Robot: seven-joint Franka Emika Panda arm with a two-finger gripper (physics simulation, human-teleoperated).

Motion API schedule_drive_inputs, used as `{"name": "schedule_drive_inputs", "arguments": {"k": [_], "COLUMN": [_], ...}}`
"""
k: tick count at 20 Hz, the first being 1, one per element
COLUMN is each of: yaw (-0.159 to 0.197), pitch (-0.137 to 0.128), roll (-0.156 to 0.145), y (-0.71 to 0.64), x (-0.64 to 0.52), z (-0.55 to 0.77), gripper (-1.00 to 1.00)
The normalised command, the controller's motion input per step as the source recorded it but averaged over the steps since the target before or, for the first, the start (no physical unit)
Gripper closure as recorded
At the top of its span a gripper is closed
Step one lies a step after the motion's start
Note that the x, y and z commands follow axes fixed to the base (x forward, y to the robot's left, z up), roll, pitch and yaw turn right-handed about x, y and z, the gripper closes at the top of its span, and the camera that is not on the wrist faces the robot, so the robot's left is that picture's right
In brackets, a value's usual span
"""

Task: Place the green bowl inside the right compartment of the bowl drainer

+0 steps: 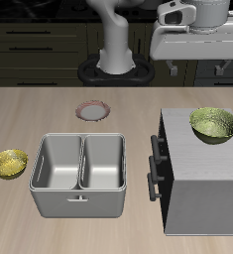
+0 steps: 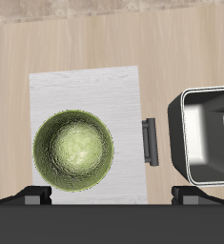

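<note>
The green bowl (image 1: 215, 125) (image 2: 73, 151) sits upright on top of a big grey box (image 1: 192, 189) (image 2: 85, 91); its mottled, shiny inside faces up. The bowl drainer (image 1: 80, 175) (image 2: 207, 133), a grey metal tub with two square wells, stands on the table beside the box, and both wells are empty. My gripper (image 1: 192, 14) (image 2: 112, 198) hangs high above the box, well clear of the bowl. In the wrist view its fingertips (image 2: 32, 197) stand wide apart with nothing between them, so it is open.
Black handles (image 1: 154, 165) (image 2: 152, 141) stick out of the box toward the drainer. A smaller yellow-green bowl (image 1: 9, 164) lies on the table on the drainer's other side. A pinkish round plate (image 1: 93, 110) sits farther back.
</note>
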Motion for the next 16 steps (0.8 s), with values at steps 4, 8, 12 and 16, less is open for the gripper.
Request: {"name": "schedule_drive_inputs", "arguments": {"k": [4,8,12,16], "yaw": [0.018,0.006,0.012,0.011], "pitch": [0.030,0.018,0.007,0.024], "roll": [0.012,0.001,-0.001,-0.010], "y": [0.07,0.02,-0.04,-0.09], "x": [0.04,0.04,0.04,0.02], "z": [-0.31,-0.21,-0.22,-0.26], "gripper": [-1.00,-1.00,-1.00,-1.00]}}
